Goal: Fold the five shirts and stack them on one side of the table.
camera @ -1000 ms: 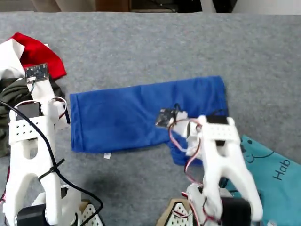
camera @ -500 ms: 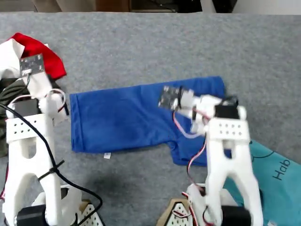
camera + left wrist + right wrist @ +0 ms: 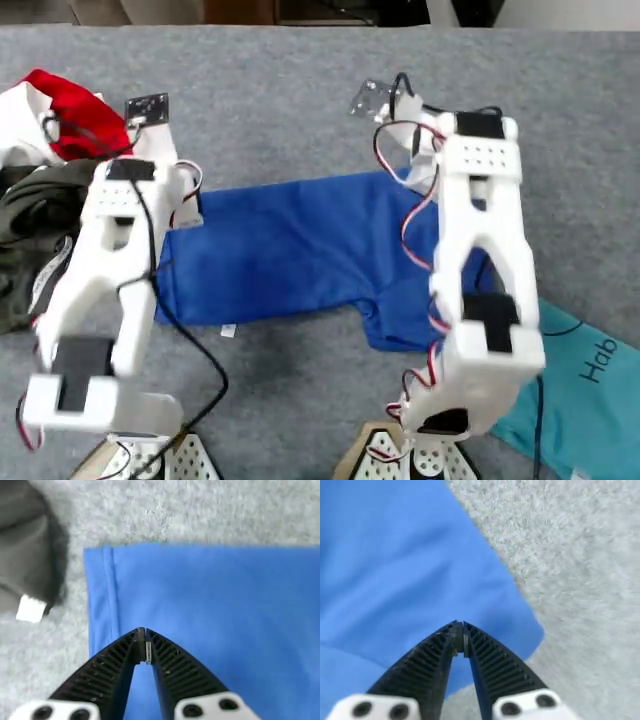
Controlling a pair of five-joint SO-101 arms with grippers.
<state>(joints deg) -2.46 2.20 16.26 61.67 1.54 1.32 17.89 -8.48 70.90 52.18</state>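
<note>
Blue fabric shirt [image 3: 290,255] lies flat, middle of grey felt table [image 3: 300,90]. Left gripper [image 3: 145,647], jaws together, above its hemmed edge; right gripper [image 3: 460,640], jaws together, above the opposite corner. Cloth contact unclear, probably none.

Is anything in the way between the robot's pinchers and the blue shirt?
No, nothing visible is in the way. The left gripper is right over the blue shirt near its hemmed edge, and the right gripper is over one corner. Both are shut, with only bare blue cloth under their tips.
</note>
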